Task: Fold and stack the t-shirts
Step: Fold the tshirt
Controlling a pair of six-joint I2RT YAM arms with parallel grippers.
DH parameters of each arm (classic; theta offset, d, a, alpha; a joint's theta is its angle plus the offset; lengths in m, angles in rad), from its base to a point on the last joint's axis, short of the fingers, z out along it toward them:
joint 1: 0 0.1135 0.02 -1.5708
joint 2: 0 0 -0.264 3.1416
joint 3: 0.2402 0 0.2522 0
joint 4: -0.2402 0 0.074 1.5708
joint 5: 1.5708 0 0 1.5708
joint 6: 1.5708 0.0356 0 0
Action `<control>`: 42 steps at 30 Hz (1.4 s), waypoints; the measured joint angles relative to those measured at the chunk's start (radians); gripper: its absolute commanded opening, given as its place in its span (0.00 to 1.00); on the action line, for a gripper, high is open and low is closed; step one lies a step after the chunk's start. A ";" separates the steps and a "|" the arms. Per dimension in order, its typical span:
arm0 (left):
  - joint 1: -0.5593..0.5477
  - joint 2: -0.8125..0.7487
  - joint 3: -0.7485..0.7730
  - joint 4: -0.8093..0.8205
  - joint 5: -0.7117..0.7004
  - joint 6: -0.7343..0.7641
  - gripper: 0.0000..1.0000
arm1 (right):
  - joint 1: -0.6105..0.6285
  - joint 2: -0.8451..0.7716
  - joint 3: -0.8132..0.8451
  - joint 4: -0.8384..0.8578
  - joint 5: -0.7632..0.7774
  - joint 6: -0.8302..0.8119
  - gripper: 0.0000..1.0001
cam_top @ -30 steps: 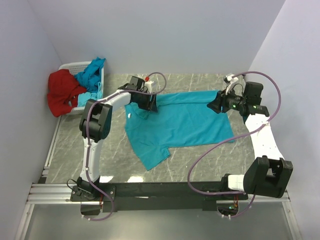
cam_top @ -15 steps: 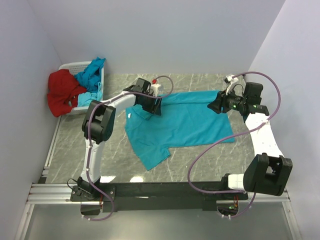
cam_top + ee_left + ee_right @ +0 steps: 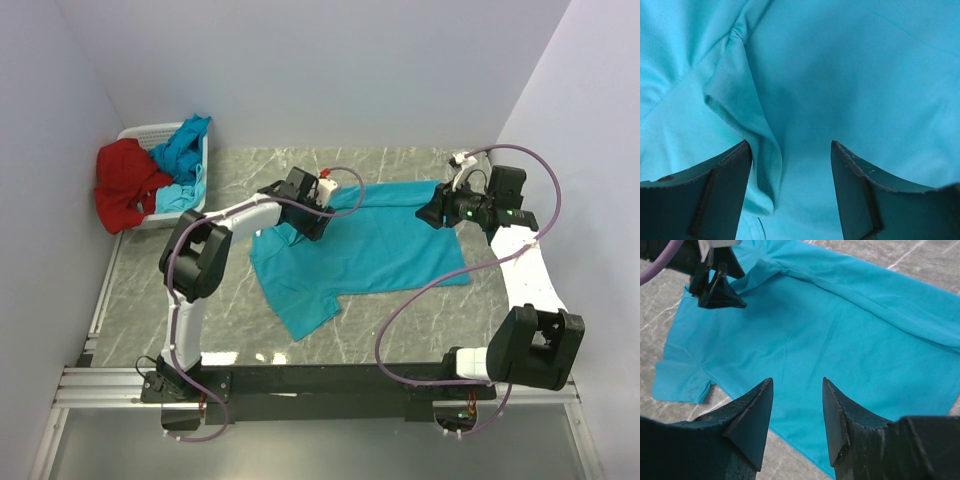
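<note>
Far left: heaped in and over the white basket (image 3: 140, 131), the red t-shirt (image 3: 122, 190) and the other turquoise t-shirts (image 3: 183, 145). Not touched during the last second, so all still to be folded.

Next, the left tool (image 3: 318, 213). Shifted to the right along the far edge of the spread t-shirt (image 3: 380, 250) compared with one second ago, and opened wider on the way. Now spread and pinching nothing. From the left wrist, only a raised fold of the same shirt between the fingers (image 3: 715, 190), closer to the left one, not clamped. Probably a release of the collar side after a pull or a first fold. Judged so from the doubled strip along that far edge. Hangs close over the shoulder part of the cloth.

Middle: spread t-shirt lying flat on the marble counter (image 3: 240, 315), one sleeve pointing to the near side, body reaching to the right.

Right: the right tool (image 3: 434, 212), not moved since a second ago. Placed over the far right corner of the same shirt, above it and not touching. Spread too, holding nothing, with the cloth and some bare marble visible through the gap. Folding hardly begun, stacking not yet started.
</note>
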 measured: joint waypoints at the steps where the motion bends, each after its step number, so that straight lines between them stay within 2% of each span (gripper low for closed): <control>1: -0.005 -0.013 -0.018 0.005 -0.005 0.010 0.70 | 0.000 0.000 0.000 -0.002 0.000 -0.002 0.51; 7: -0.014 -0.076 -0.066 0.048 0.055 0.030 0.70 | -0.003 0.000 0.000 -0.009 -0.002 -0.005 0.51; 15: -0.009 -0.056 0.032 0.026 0.218 0.035 0.69 | -0.022 0.001 0.000 -0.014 -0.005 -0.009 0.51; 18: -0.009 -0.056 0.038 0.021 0.215 0.035 0.68 | -0.029 0.002 0.000 -0.014 -0.011 -0.012 0.51; 25: -0.008 -0.045 0.060 0.002 0.111 0.029 0.67 | -0.033 0.004 0.000 -0.015 -0.021 -0.013 0.51; 30: -0.003 0.039 0.170 -0.028 0.071 0.004 0.66 | -0.036 0.004 0.000 -0.015 -0.023 -0.013 0.51; 42: 0.001 0.140 0.188 -0.066 0.157 -0.023 0.64 | -0.049 0.004 0.000 -0.016 -0.030 -0.013 0.51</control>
